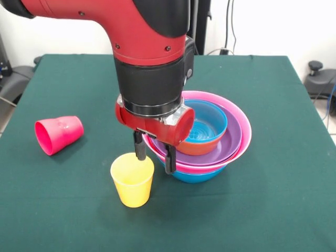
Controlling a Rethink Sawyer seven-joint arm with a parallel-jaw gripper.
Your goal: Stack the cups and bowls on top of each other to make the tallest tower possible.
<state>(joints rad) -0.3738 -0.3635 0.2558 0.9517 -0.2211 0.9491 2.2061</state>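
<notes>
A yellow cup (132, 181) stands upright on the green table (262, 210), in front of the tower. My gripper (154, 159) hangs over the cup's right rim. Its fingers are apart: one finger (139, 148) dips at the rim's far side and the other stands outside the cup next to the tower. The tower (210, 142) is a nested pile of bowls: blue lowest (195, 176), then the wide pink rim (242, 126), purple (233, 140), orange (202, 147), and a blue bowl (210, 122) on top. A red-pink cup (58, 134) lies on its side at the left.
The arm's red and black wrist (152, 79) hides the tower's left part. Cables and black equipment (320, 79) sit beyond the table's far and right edges.
</notes>
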